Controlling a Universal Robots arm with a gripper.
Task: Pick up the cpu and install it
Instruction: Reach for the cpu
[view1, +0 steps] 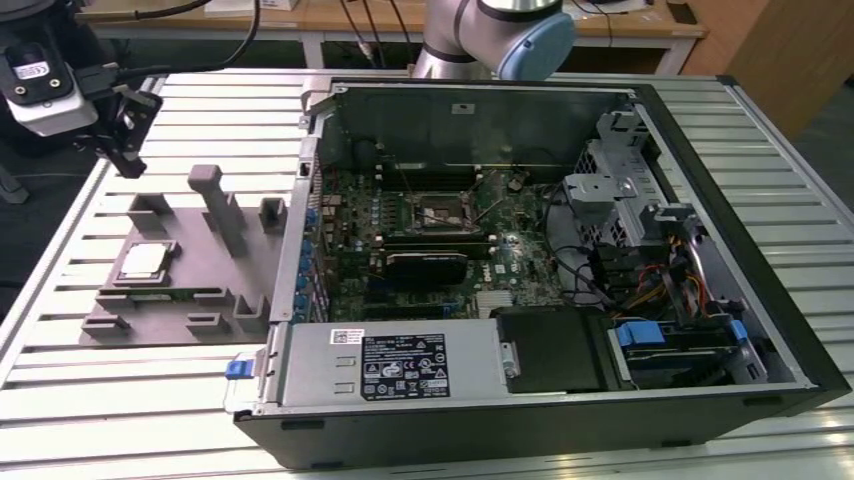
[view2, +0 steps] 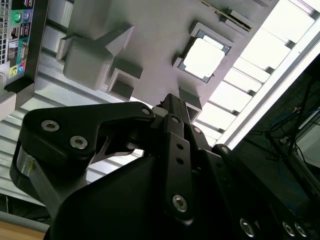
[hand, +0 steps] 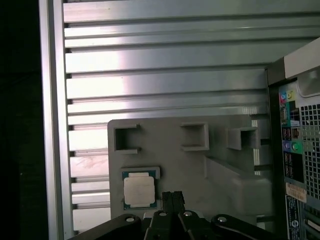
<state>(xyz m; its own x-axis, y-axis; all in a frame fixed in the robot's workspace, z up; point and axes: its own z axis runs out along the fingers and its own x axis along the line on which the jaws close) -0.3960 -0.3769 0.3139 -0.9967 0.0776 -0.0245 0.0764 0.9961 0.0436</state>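
Hand (hand: 171, 195) clenched, empty, near cpu (hand: 139, 191) on grey tray (hand: 170, 162); socket (view1: 434, 212) in exterior view

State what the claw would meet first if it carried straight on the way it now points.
The claw would probably meet the grey tray just beside the cpu, not the chip itself; depth is unclear.

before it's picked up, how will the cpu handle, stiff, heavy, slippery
Probably rigid: the cpu is a flat, metal-topped square. Likely light, being thin. Its smooth top looks slippery; a raised frame on the grey tray should block sliding.
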